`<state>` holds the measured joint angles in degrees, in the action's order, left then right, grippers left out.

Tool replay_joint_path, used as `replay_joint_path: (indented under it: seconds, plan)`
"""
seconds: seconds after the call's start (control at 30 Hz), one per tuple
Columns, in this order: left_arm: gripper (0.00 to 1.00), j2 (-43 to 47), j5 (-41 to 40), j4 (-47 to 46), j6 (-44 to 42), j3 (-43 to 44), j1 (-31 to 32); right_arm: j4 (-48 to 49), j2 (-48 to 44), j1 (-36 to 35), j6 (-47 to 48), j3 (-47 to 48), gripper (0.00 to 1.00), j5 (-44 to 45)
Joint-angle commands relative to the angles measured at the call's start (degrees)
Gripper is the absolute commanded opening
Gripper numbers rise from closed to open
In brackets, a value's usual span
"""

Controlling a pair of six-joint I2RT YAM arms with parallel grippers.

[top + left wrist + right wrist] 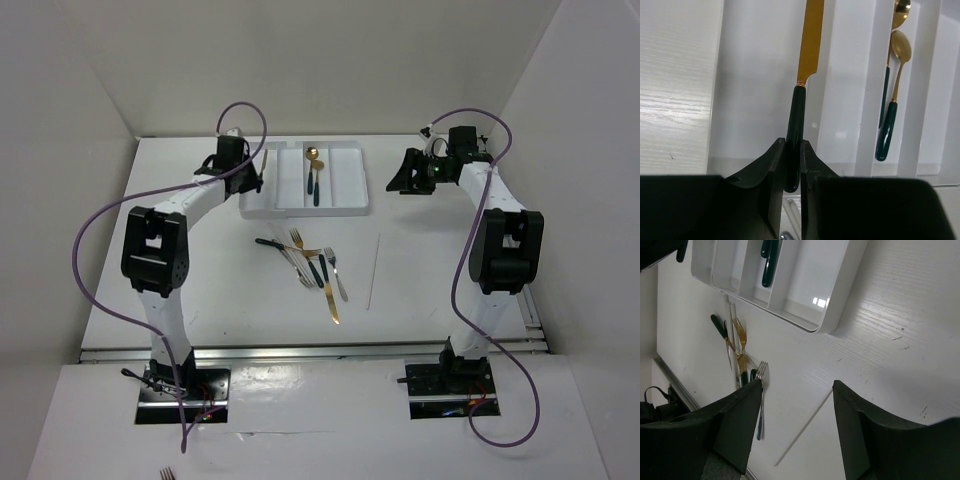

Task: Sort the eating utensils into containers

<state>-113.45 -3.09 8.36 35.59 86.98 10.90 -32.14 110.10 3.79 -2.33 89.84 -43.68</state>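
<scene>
From above, the white tray (352, 185) lies at the far middle of the table (450, 270). The left gripper (247, 172) sits at the tray's left end, and the right gripper (404, 182) hangs just beyond its right end. Two gold spoons (315, 175) lie in an inner compartment. A loose heap of forks and knives (310, 265) lies on the near side of the tray, with a pale stick (373, 270) to the heap's right.

In the left wrist view, the left gripper (792, 165) pinches the teal handle of a gold knife (801, 115). Its blade reaches along the tray's (755, 75) leftmost compartment, and I cannot tell whether it touches the floor. The spoons (892, 100) lie further right.

In the right wrist view, the right gripper (797, 425) is spread wide and holds nothing. It is beside the tray's (840, 290) corner, over the stick (805, 427).
</scene>
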Motion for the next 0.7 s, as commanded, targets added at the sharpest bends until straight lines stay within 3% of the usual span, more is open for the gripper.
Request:
replay_joint_path:
  seconds: [0.0, 0.1, 0.2, 0.23, 0.3, 0.53, 0.63, 0.67]
  plan:
    - [0.0, -1.6, 0.8, -2.6, -2.3, -0.1, -0.4, 1.3, -1.6, 0.4, -0.3, 0.8, 0.66, 0.2]
    - [0.0, -2.9, 1.3, -3.2, -3.3, -0.1, -0.4, 0.8, -1.6, 0.4, 0.2, 0.8, 0.66, 0.2]
    - [0.25, -4.1, 2.0, -3.2, -4.0, 0.5, -0.4, 0.8, -1.6, 0.4, 0.2, 0.8, 0.66, 0.2]
    - [0.42, -4.1, 2.6, -3.2, -4.0, 0.5, -0.4, 0.8, -1.6, 0.4, 0.2, 0.8, 0.66, 0.7]
    - [0.51, -4.7, 2.6, -3.7, -4.7, 0.5, -0.4, 0.8, -1.0, 0.4, 0.2, 0.8, 0.66, 0.7]
    - [0.51, 2.0, 5.7, -4.3, -10.5, -2.0, -0.4, 0.8, -1.0, 0.4, 0.2, 0.8, 0.66, 0.7]
    - [0.5, 7.8, 11.8, -4.8, -16.2, -4.9, -0.4, 0.8, -1.6, 0.4, 0.8, 0.8, 0.66, 0.1]
    - [0.5, 9.1, 14.9, -3.3, -21.6, -4.9, -0.4, 0.8, -1.6, 0.4, 1.4, 0.8, 0.66, 0.1]
